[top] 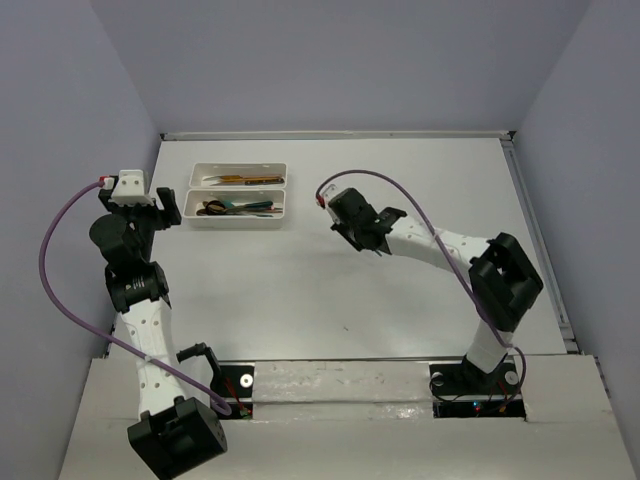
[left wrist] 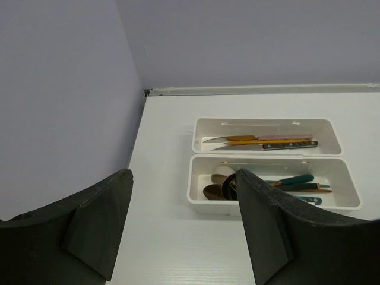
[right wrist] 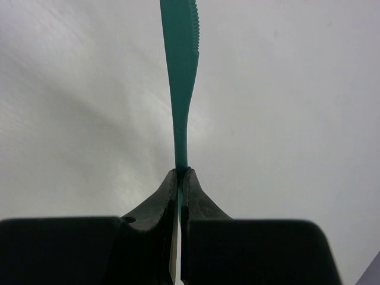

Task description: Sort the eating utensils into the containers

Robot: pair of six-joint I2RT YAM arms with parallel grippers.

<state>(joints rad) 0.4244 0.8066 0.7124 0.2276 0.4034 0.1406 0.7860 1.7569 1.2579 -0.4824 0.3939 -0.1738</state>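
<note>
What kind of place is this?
Likely a robotics test bench: a white table boxed in by plain lavender walls, a black-and-white left robot arm and right robot arm mounted at its near edge, and cutlery in two white plastic trays.

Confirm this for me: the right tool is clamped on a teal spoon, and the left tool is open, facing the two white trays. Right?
One detail is wrong. The right tool is clamped on a teal knife, not a spoon: the right wrist view shows its serrated blade edge. The rest holds: the left tool is open, facing the far tray and the near tray.
</note>
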